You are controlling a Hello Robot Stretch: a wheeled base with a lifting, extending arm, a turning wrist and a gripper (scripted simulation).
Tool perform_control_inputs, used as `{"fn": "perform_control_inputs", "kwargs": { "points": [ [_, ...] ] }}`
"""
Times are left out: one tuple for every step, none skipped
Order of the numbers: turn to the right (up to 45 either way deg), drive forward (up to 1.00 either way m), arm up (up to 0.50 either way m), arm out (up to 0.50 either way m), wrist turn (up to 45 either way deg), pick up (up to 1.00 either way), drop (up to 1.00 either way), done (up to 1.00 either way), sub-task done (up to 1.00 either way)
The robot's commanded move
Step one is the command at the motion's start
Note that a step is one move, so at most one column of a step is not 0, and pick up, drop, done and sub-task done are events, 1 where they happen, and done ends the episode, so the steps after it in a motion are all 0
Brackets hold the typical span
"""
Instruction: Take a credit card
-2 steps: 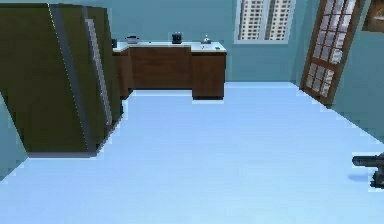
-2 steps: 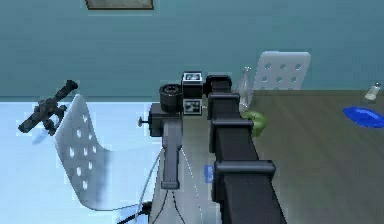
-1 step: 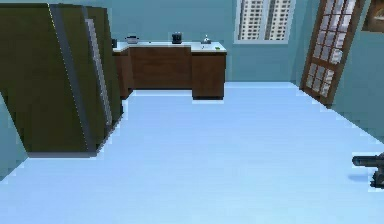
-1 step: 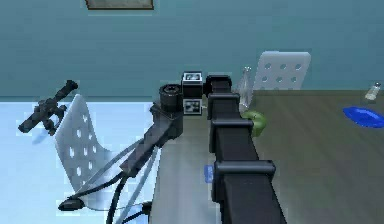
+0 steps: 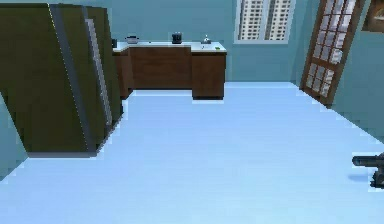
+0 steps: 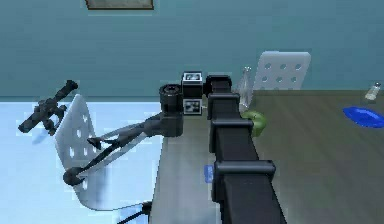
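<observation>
A small blue blob [image 6: 209,173] lies on the table's pale grey strip [image 6: 185,170], tight against the left side of the arm; I cannot tell whether it is a credit card. The dark arm [image 6: 235,150] rises over the table [image 6: 320,150] to two white marker squares [image 6: 192,78]. Left of them is the gripper's dark body, and its thin fingers [image 6: 120,140] slant down and left past the table edge. The gripper [image 6: 85,165] ends in front of a white chair [image 6: 75,140], so I cannot tell whether it holds anything.
On the olive tabletop stand a glass bottle [image 6: 246,88], a green rounded thing [image 6: 258,122], a blue plate [image 6: 362,115] and a small shaker [image 6: 372,92]. A second white chair [image 6: 282,70] stands behind the table. A dark tube-like object [image 6: 50,108] sits beyond the near chair. Ahead are a dark fridge [image 5: 60,75], counters [image 5: 170,65], a door [image 5: 330,50] and open pale floor [image 5: 220,150].
</observation>
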Motion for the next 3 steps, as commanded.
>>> {"fn": "perform_control_inputs", "kwargs": {
  "points": [
    [0.0,0.0,0.0,0.0,45.0,0.0,0.0,0.0,0.0],
    [0.0,0.0,0.0,0.0,45.0,0.0,0.0,0.0,0.0],
    [0.0,0.0,0.0,0.0,24.0,0.0,0.0,0.0,0.0]
  ]
}}
